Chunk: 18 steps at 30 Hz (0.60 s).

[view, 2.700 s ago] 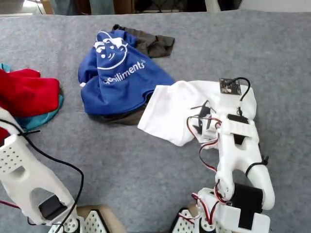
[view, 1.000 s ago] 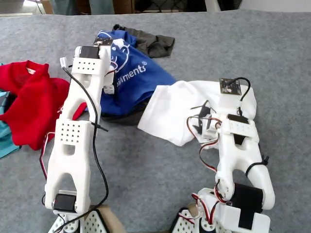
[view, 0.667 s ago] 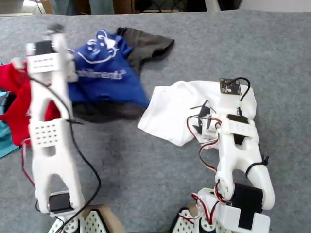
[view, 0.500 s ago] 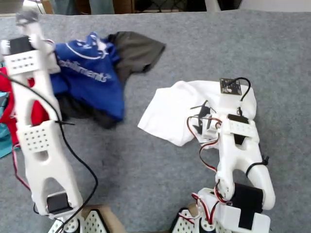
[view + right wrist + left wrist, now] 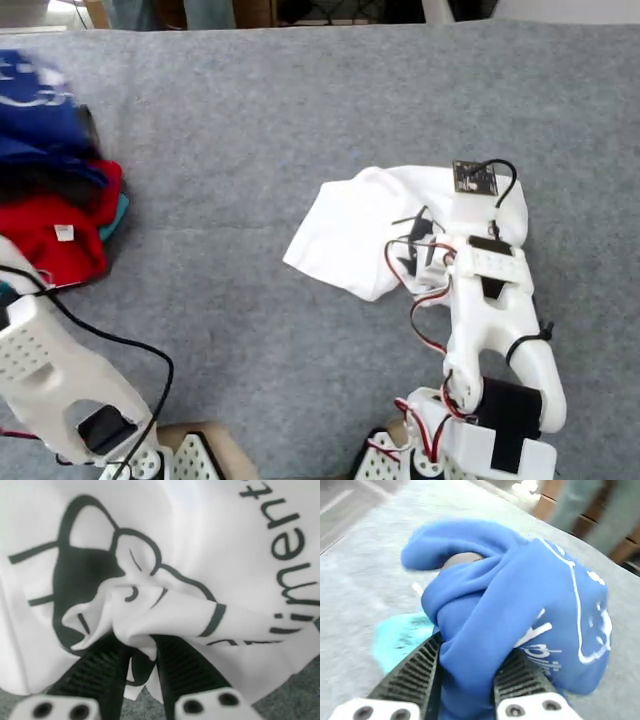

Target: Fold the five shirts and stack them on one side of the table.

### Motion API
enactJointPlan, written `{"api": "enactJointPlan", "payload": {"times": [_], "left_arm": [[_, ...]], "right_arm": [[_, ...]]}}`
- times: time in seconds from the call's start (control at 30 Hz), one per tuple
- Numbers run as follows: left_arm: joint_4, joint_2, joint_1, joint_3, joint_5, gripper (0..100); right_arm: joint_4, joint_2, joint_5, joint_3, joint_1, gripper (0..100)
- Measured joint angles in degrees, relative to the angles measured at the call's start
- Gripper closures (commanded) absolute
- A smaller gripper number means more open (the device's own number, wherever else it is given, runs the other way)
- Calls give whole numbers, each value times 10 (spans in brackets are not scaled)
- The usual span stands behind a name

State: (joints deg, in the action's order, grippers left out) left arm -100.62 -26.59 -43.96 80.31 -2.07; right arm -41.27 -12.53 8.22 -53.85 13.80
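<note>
My left gripper (image 5: 466,676) is shut on a bunched blue shirt (image 5: 525,605) with white print, held above a teal shirt (image 5: 400,636). From above, the blue shirt (image 5: 32,105) sits at the table's far left on a dark shirt (image 5: 45,182), a red shirt (image 5: 55,228) and a teal edge (image 5: 121,212). The left arm (image 5: 50,370) rises at the lower left. My right gripper (image 5: 140,666) is shut on a raised fold of the white shirt (image 5: 175,555) with black print. That white shirt (image 5: 350,230) lies crumpled right of centre, partly under the right arm (image 5: 490,300).
Grey felt table (image 5: 300,100) stretches bare between the left pile and the white shirt. The right arm's base and red-white cables (image 5: 430,300) stand at the front. Chair legs and floor show past the table's far edge.
The left arm swept from the table's middle to the far left, dragging the blue and dark shirts onto the red and teal pile. The right arm and white shirt stayed put.
</note>
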Motion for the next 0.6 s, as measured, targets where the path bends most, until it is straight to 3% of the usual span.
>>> {"api": "enactJointPlan", "payload": {"times": [0.13, 0.4, 0.6], "left_arm": [[0, -1, -3, -50, 22, 971], [0, -62, 69, -193, 71, 965], [0, -97, 65, -286, 67, 698]], "right_arm": [[0, 0, 0, -1, 0, 982], [2, -1, 0, -2, -2, 982], [2, -1, 0, -2, -3, 982]]}}
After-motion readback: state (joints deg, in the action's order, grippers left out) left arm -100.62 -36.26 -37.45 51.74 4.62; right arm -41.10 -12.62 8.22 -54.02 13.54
